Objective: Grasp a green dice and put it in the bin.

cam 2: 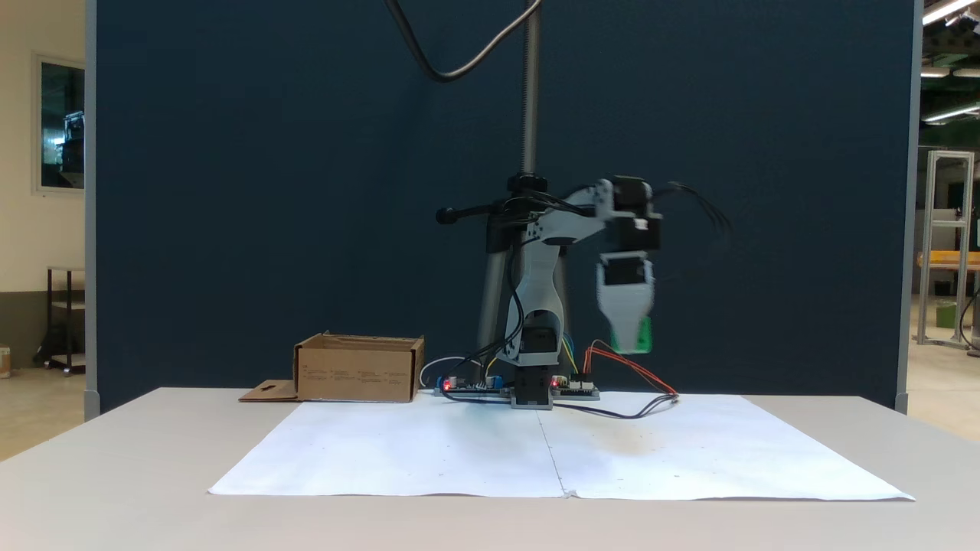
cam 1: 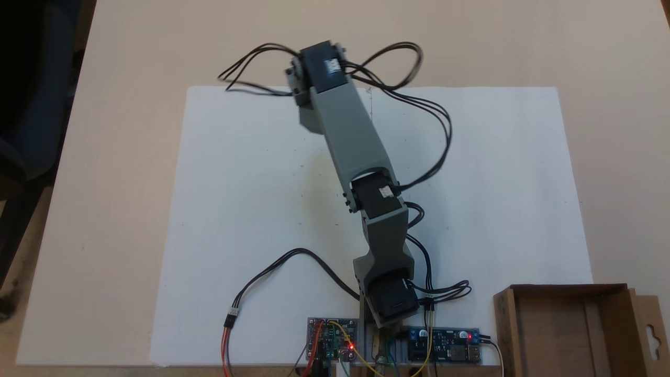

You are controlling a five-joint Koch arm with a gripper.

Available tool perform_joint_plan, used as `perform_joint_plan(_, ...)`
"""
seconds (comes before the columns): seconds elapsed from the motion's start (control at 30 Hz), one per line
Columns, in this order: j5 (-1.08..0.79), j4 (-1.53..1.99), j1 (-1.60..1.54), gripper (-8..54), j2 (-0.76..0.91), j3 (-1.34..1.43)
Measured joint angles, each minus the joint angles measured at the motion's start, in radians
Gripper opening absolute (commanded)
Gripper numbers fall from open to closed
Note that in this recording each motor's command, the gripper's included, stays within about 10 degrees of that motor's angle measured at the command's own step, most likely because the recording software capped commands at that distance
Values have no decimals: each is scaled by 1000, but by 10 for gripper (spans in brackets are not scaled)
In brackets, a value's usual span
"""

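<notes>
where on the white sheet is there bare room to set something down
The white sheet is bare left of the arm and right of it, up to the bin. It is crowded along the near edge: circuit boards, looping cables and the arm's base.

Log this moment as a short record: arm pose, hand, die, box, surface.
arm pose: raised above the white paper sheet, wrist pointing down
hand: blurred in a fixed view; lifted well off the table; something green shows at its tip
hand state: shut
green dice: at the hand's tip, in the air; grip contact not resolvable
bin: open-topped cardboard box at the paper's corner beside the arm's base; the visible interior looks empty
surface: paper on a beige table
</notes>
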Motion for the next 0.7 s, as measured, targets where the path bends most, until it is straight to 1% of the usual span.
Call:
perform_joint_plan(0.1,-51,-55,110,119,49,-2)
perform_joint_plan(0.2,-138,-107,298,119,78,-2)
perform_joint_plan(0.23,-204,-129,388,119,95,-3)
perform_joint_plan(0.27,-224,-133,410,119,97,-3)
perform_joint_plan(0.3,-311,-138,529,119,100,-2)
perform_joint_plan(0.33,-333,-143,552,119,107,-2)
perform_joint_plan(0.37,-394,-146,664,119,118,-3)
perform_joint_plan(0.5,-512,-144,893,119,137,-3)
perform_joint_plan(0.53,-563,-144,1014,119,141,-2)
perform_joint_plan(0.6,-600,-144,1089,119,143,-3)
perform_joint_plan(0.7,-684,-135,1299,119,141,0)
